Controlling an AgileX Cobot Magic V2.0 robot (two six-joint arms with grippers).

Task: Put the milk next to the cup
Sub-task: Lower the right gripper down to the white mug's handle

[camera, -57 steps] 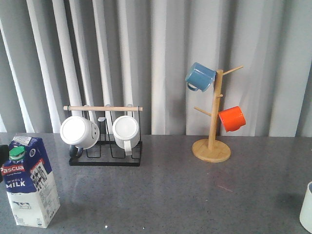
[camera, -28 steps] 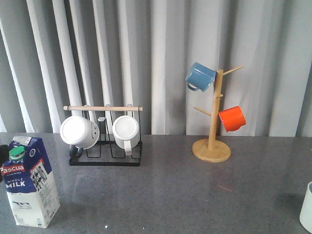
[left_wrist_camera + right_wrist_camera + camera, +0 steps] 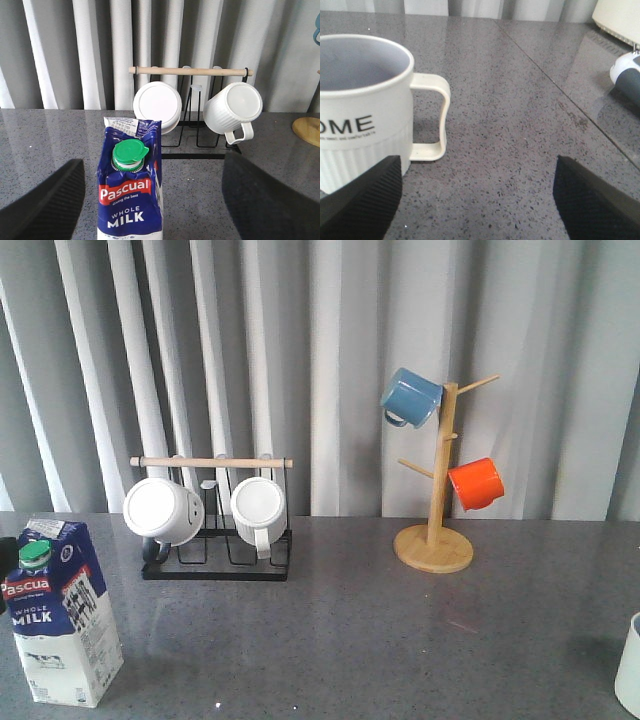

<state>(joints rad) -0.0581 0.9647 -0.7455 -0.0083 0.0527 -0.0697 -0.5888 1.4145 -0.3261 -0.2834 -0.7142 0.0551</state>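
Left wrist view: spread jaws frame the untouched milk (image 3: 131,197); next, grip it and carry toward the cup (image 3: 365,107).

From the front we look level across the grey table (image 3: 380,640) toward the curtain (image 3: 330,360), the milk (image 3: 60,610) near at far left. Our left wrist camera sits close in front of that carton (image 3: 131,187) (both views share the black mug rack (image 3: 215,540) (image 3: 192,115)). Our right wrist camera looks low and close at the cup (image 3: 365,105), which the front view clips at its right edge (image 3: 630,665).
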